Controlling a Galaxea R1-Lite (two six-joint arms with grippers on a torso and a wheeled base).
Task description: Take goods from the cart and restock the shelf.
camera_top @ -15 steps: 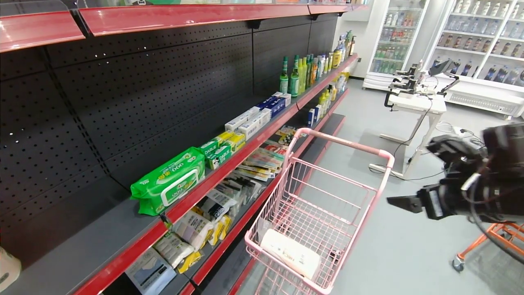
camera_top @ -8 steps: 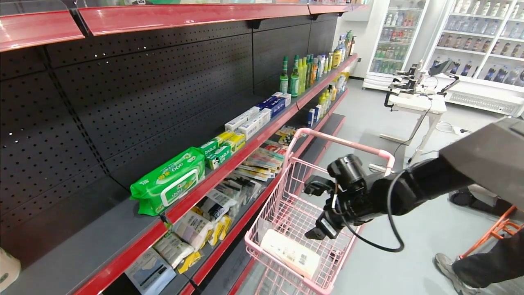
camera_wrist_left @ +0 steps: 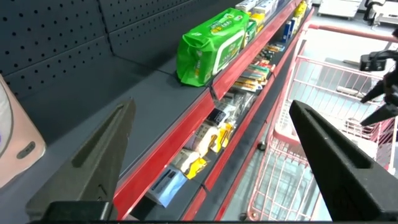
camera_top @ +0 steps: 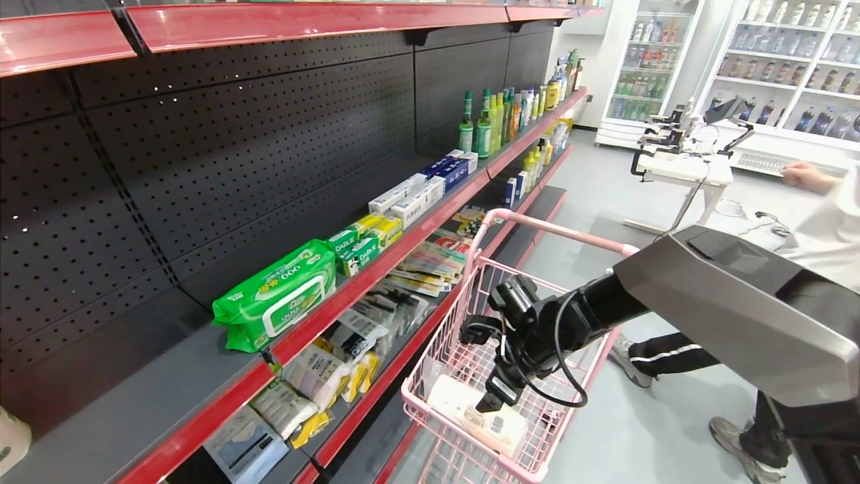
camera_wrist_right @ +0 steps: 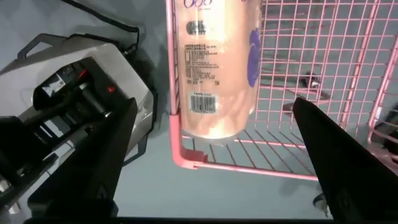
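Observation:
A pale pink wrapped pack [camera_top: 478,417] lies in the near corner of the pink wire cart [camera_top: 554,232]. My right gripper [camera_top: 489,401] hangs just above it inside the cart, open. In the right wrist view the pack [camera_wrist_right: 214,68] lies ahead of the open right gripper [camera_wrist_right: 211,155], against the cart's rim [camera_wrist_right: 176,134]. My left gripper [camera_wrist_left: 214,168] stands open over the grey shelf board [camera_wrist_left: 124,118], with nothing between its fingers. A green wipes pack [camera_top: 279,296] sits on that shelf [camera_top: 134,410], and another pale pack [camera_wrist_left: 15,143] rests at the shelf's near end.
Toothpaste boxes [camera_top: 376,235] and bottles [camera_top: 494,121] line the shelf farther along. The lower shelf [camera_top: 376,316] holds several small packets. A white table [camera_top: 685,171] and glass fridges [camera_top: 786,60] stand beyond the cart. The shelf stretch left of the wipes is bare.
My right arm has swung in from the far right, over the cart's rim, and lowered its gripper down to the pale pack. The cart and shelf goods have not moved.

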